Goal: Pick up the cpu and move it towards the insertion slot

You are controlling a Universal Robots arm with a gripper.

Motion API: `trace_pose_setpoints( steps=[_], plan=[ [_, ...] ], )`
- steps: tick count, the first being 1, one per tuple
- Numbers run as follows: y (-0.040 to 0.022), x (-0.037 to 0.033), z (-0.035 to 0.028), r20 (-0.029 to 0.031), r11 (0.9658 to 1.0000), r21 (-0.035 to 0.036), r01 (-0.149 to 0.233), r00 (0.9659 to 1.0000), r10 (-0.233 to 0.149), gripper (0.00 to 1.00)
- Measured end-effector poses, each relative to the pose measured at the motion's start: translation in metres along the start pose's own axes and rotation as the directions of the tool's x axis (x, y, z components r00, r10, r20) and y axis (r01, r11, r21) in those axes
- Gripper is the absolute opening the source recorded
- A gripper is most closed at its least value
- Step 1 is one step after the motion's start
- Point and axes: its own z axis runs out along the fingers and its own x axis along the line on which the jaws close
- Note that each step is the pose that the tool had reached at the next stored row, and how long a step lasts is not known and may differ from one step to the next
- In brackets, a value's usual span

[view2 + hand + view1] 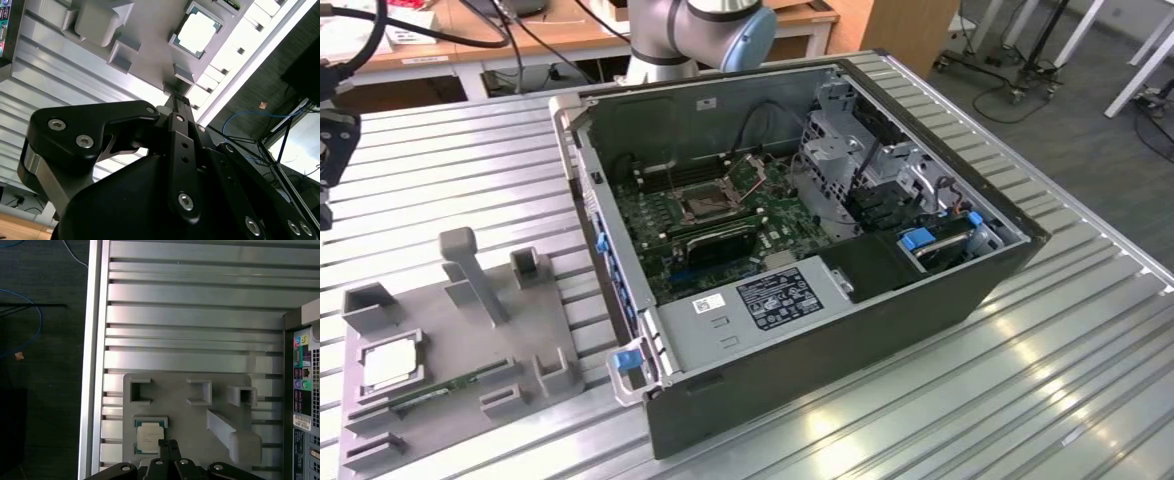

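1. You've got the cpu [150, 431] lying flat in its square pocket on the grey fixture tray [190, 415], untouched.
2. In the first wrist view your gripper [168, 443] hovers over that tray, tips just beside the cpu's edge, pinched together with nothing in them.
3. The insertion slot [703, 203] is inside the open computer case [881, 330], well apart from the cpu.

The robot arm [691, 30] shows 1 grey and blue joint. Its black gripper [167, 443] points downward, 2 fingers [179, 102] pressed together, holding nothing.
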Motion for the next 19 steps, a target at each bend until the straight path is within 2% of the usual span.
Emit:
trace_pose_setpoints(
  steps=[4, 14, 19],
  plan=[
    [0.0000, 0.0032, 0.0003, 0.0000, 1.0000, 0.0000, 0.000, 1.0000, 0.000, 0.11],
    [0.0000, 0.0038, 0.0004, 0.0000, 1.0000, 0.0000, 0.000, 1.0000, 0.000, 0.11],
    [-0.0033, 0.0038, 0.0002, 0.0000, 1.0000, 0.0000, 0.000, 1.0000, 0.000, 0.11]
  ],
)
